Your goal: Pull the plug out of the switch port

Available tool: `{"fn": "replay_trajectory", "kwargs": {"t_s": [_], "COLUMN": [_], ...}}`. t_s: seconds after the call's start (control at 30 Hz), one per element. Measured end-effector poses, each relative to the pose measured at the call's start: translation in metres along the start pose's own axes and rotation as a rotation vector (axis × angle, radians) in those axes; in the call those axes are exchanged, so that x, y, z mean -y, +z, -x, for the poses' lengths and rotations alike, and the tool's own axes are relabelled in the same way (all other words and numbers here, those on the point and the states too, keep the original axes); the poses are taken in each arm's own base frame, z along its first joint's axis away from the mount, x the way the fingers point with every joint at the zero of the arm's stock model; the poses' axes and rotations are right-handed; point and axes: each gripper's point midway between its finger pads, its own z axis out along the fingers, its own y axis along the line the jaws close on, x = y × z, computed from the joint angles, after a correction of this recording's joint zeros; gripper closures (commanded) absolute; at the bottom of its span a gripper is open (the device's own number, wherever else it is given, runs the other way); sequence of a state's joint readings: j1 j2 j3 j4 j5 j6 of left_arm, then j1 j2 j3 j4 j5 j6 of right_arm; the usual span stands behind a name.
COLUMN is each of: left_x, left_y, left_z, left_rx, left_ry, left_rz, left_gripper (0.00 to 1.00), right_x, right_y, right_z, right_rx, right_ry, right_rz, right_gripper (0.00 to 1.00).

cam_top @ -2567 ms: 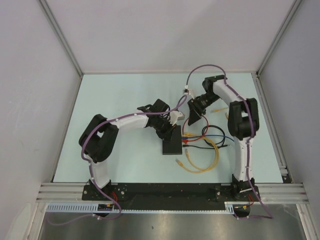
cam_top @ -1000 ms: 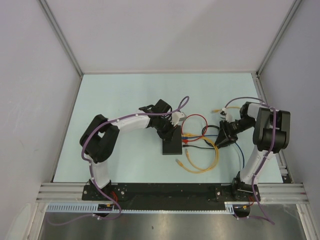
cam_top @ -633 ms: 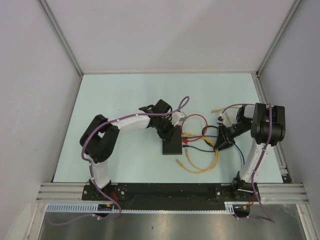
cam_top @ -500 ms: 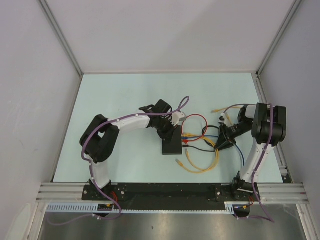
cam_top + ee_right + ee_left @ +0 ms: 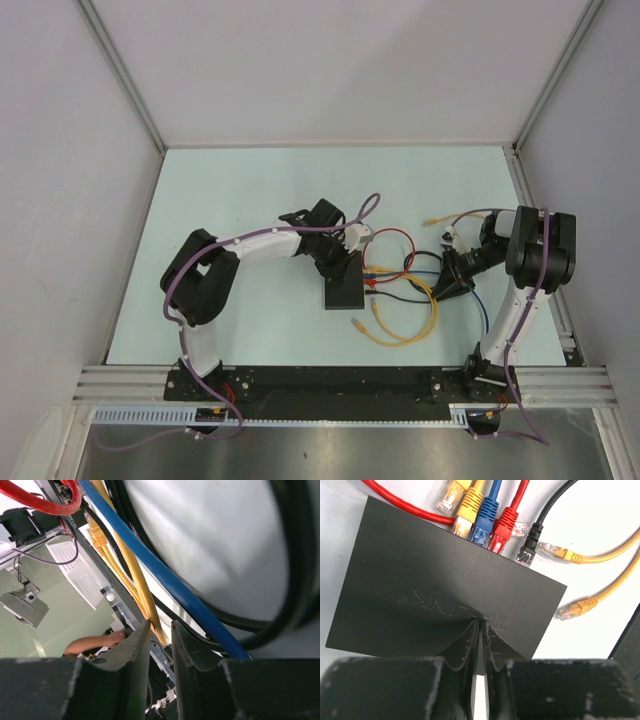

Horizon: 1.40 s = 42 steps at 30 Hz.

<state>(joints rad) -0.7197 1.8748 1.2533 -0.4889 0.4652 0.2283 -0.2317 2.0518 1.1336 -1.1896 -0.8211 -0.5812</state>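
Observation:
The switch is a flat black box lying at mid-table. Yellow, blue, red and black plugs sit side by side in its right edge. My left gripper is shut, its tips pressed down on the switch's top. My right gripper is down among the cables to the right of the switch. Its jaws are drawn in around the yellow cable, which runs into the narrow gap between them.
Blue, black and red cables cross close by the right fingers. A loose yellow cable loop lies near the front. Two loose yellow plugs lie right of the switch. A further yellow plug lies farther back.
The right arm swung from behind the switch to the cables on its right, and its jaws narrowed around the yellow cable. The left gripper stayed on the switch.

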Motion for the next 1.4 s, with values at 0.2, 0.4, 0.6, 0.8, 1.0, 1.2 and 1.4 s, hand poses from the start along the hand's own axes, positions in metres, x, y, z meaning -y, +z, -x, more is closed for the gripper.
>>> {"fn": "replay_trajectory", "kwargs": {"t_s": [0.2,0.4,0.6,0.8,1.0,1.2,1.4], "left_x": [0.000,0.000,0.000,0.000,0.000,0.000,0.000], "left_y": [0.000,0.001,0.001,0.002,0.003,0.003,0.003], "left_z": [0.000,0.001,0.001,0.003,0.004,0.004,0.004], "left_rx": [-0.001,-0.002,-0.002,-0.001,0.000,0.000,0.000], "left_ry": [0.005,0.013,0.015,0.016,0.017,0.016,0.017], "left_rz": [0.002,0.007,0.006,0.005,0.004,0.004,0.004], "left_gripper": [0.88,0.88,0.88,0.88,0.88,0.88,0.88], "right_x": [-0.004,-0.004,0.004,0.006,-0.002,-0.007,-0.007], "right_y": [0.006,0.006,-0.006,-0.011,-0.007,-0.001,0.000], "right_z": [-0.001,-0.001,0.000,0.001,0.001,0.001,0.000], "right_rx": [-0.026,-0.023,0.023,0.045,0.028,0.008,0.006], "right_ry": [-0.017,-0.016,0.013,0.017,-0.012,-0.023,-0.014], "right_rz": [-0.004,-0.003,0.004,0.019,0.038,0.040,0.042], "right_gripper": [0.75,0.77,0.83,0.74,0.72,0.73,0.77]}}
